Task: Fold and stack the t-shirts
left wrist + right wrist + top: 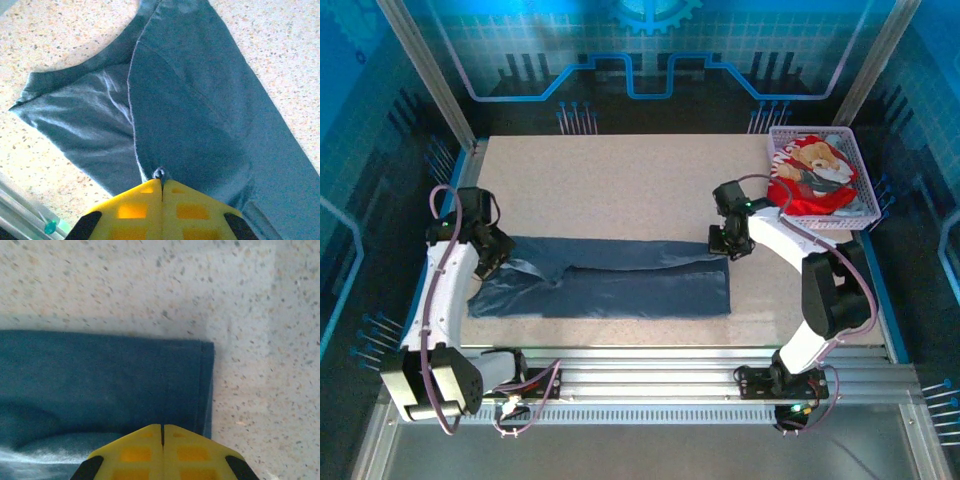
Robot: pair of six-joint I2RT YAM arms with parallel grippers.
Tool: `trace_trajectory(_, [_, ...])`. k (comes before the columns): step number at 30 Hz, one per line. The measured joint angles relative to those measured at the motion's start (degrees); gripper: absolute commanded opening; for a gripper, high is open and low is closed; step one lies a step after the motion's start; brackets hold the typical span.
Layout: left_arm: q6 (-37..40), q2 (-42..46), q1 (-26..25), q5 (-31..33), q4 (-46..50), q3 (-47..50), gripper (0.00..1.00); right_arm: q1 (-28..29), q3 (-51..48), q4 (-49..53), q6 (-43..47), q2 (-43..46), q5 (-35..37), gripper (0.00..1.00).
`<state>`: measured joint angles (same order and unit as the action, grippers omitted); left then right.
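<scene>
The plain slate-blue cloth t-shirt [620, 285] lies left of the lilac plastic mesh basket [820, 131], folded into a long strip. Cross-folds look still to do. The red teddy-bear-print t-shirt [810, 185] sits unfolded inside the basket. The left gripper [162, 182], jaws closed, pinches the strip's end farthest from the basket. The right gripper [162, 427], jaws closed, is at the nearer end.

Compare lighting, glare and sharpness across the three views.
Top external: even light on the table, blue-lit walls behind, a pale sheen on the blue t-shirt near its left end. Left wrist: bright glare washes out the table at lower left, and the sleeve shines. Right wrist: soft, hazy image, with a faint shadow band on the table above the shirt's edge.
</scene>
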<state>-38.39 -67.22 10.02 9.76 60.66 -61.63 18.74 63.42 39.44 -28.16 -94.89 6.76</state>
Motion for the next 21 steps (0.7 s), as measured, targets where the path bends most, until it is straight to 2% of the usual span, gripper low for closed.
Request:
trace_trajectory(9, [0.0, 2.3, 0.0, 3.1, 2.7, 0.2, 0.00, 0.1, -2.1, -0.1, 1.1, 0.3, 2.5, 0.00])
trace_trajectory(21, [-0.2, 6.8, 0.0, 5.1, 4.9, 5.5, 0.00, 2.3, -4.3, -0.1, 1.2, 1.8, 3.8, 0.00])
